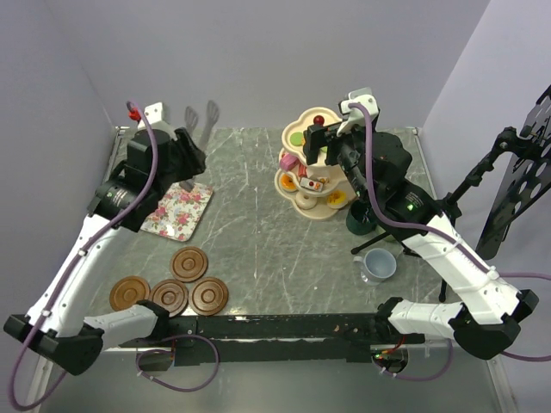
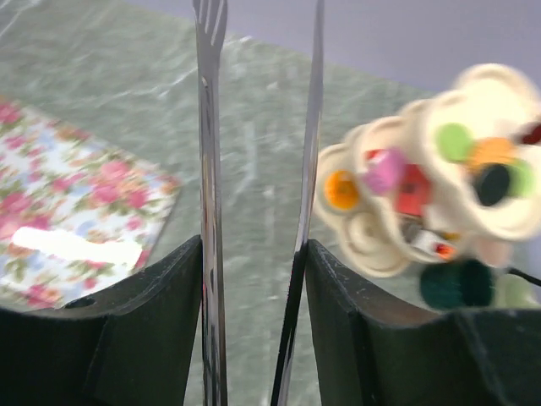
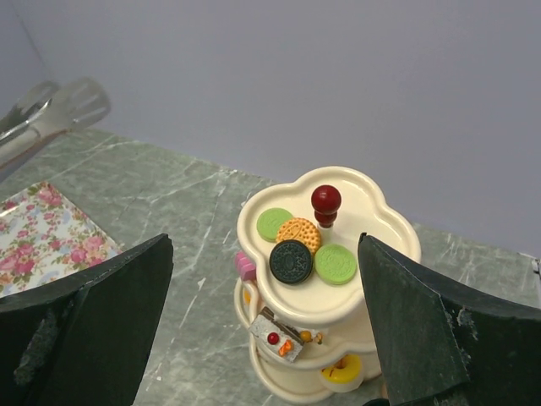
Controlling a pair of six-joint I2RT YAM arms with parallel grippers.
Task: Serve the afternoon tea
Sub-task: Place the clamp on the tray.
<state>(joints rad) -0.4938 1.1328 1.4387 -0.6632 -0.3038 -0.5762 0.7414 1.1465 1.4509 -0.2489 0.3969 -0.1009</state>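
Note:
The cream three-tier stand (image 1: 303,209) with its red knob (image 3: 325,203) stands at the back right of the table. Round biscuits (image 3: 292,260) lie on its top tier (image 3: 380,220), and small cakes (image 3: 277,338) sit on the tiers below. My right gripper (image 3: 266,321) hangs open just above the stand (image 2: 499,93), its fingers either side of the top tier and apart from it. My left gripper (image 2: 254,321) is at the back left, shut on the thin metal tongs (image 2: 207,169), which point forward. Several brown saucers (image 1: 189,264) lie front left. A dark green mug (image 1: 362,219) and a grey-blue mug (image 1: 379,265) stand right of the stand.
The floral tray (image 1: 178,211) lies under my left arm, beside the left wall. Grey walls close the back and both sides. A black tripod and rack (image 1: 508,172) stand off the table's right edge.

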